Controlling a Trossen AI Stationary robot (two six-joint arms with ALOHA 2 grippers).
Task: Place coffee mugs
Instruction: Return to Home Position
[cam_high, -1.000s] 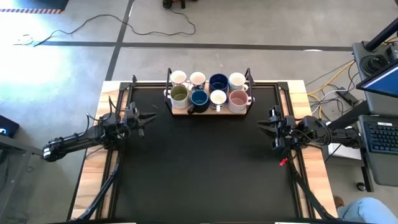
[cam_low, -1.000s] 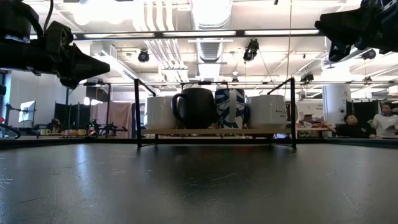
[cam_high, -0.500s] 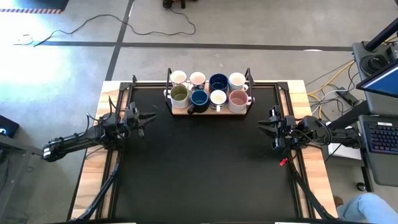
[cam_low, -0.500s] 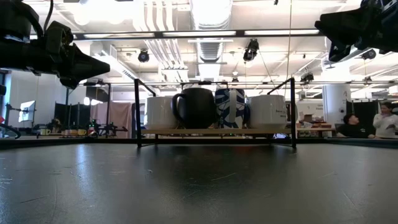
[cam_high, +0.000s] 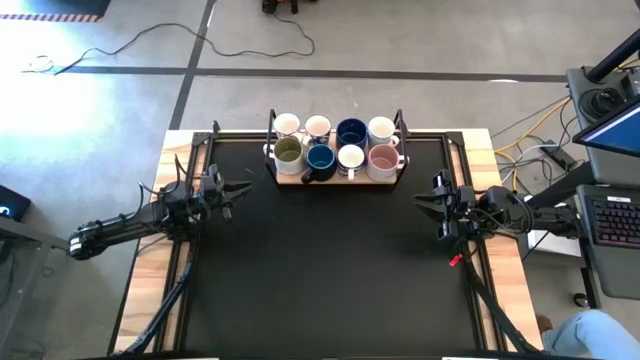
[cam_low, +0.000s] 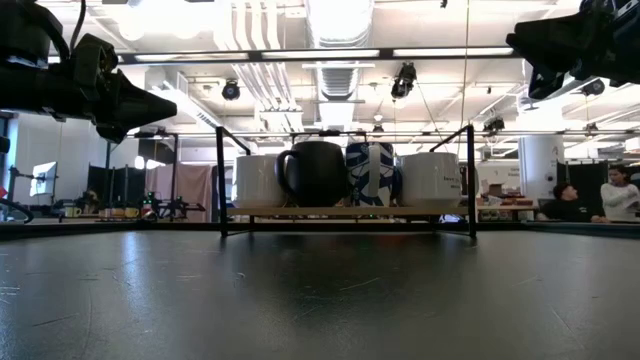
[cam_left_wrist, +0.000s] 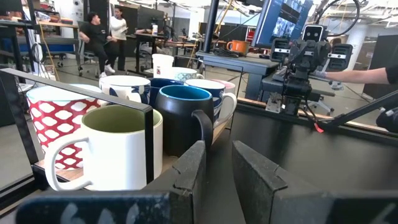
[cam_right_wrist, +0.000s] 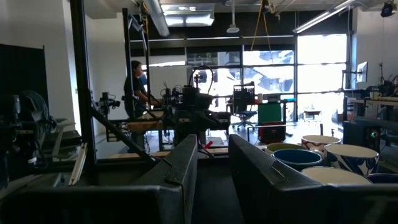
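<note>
Matte black tabletop (cam_high: 320, 270) — glossy mugs (cam_high: 383, 158) on wire-framed shelf (cam_high: 336, 181); left end effector (cam_high: 240, 190), right end effector (cam_high: 425, 207) both parted.

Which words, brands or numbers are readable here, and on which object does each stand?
No text is readable.
Small dark print on the white mug, on the shelf: too small to read.
Screen of the monitor: too blurred.
The red-patterned mug: pattern only, no letters.

Bright overhead light from ceiling strips (cam_low: 300, 53), faint sheen on black surface (cam_low: 320, 300), windows (cam_right_wrist: 323, 59) blown out, room backlit.
</note>
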